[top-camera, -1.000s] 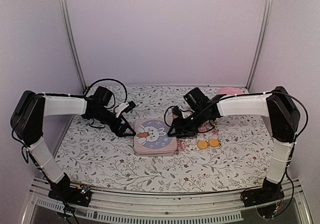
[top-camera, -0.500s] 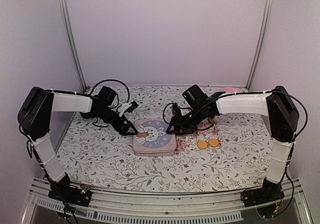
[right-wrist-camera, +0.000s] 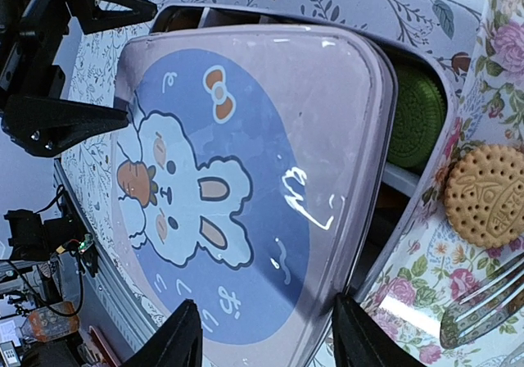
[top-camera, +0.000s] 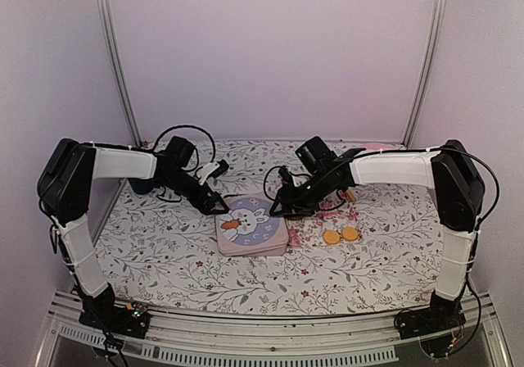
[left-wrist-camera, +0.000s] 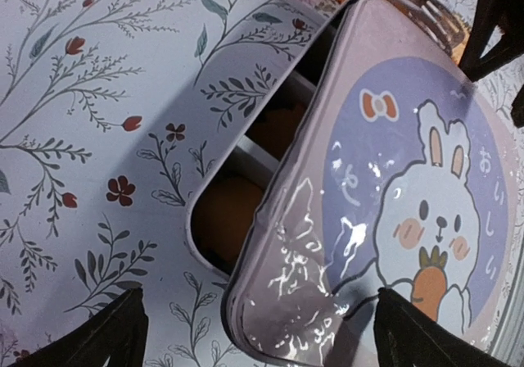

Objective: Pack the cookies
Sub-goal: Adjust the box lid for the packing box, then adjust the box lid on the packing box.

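**Lid askew, two cookies still outside**

The square lilac tin lid with the white rabbit and carrot (right-wrist-camera: 246, 187) lies crooked over the pale partitioned tin box (left-wrist-camera: 190, 219), which sits on the flowered tablecloth (top-camera: 164, 252). Because of that skew, both my wrist cameras can see into the box. An orange-tan round cookie (left-wrist-camera: 233, 211) rests in a compartment on my left side. A green round cookie (right-wrist-camera: 417, 117) rests in one on my right. Two more orange-tan cookies (top-camera: 331, 237) lie outside, just to the right of the box, with a metal fork (right-wrist-camera: 483, 305) close by.

My left gripper (left-wrist-camera: 262, 346) is spread wide, and the lid's near corner lies in the gap between its fingers. They touch nothing that I can see. I judge it waits there to steady the box or to square the lid.

My right gripper (right-wrist-camera: 270, 338) is about half spread, with the opposite corner of the lid between its fingers. I cannot tell whether they press on it.

With two cookies out, I reckon the packing is unfinished, so the lid should not be pressed home yet. It is glossy and could slip sideways if nudged.
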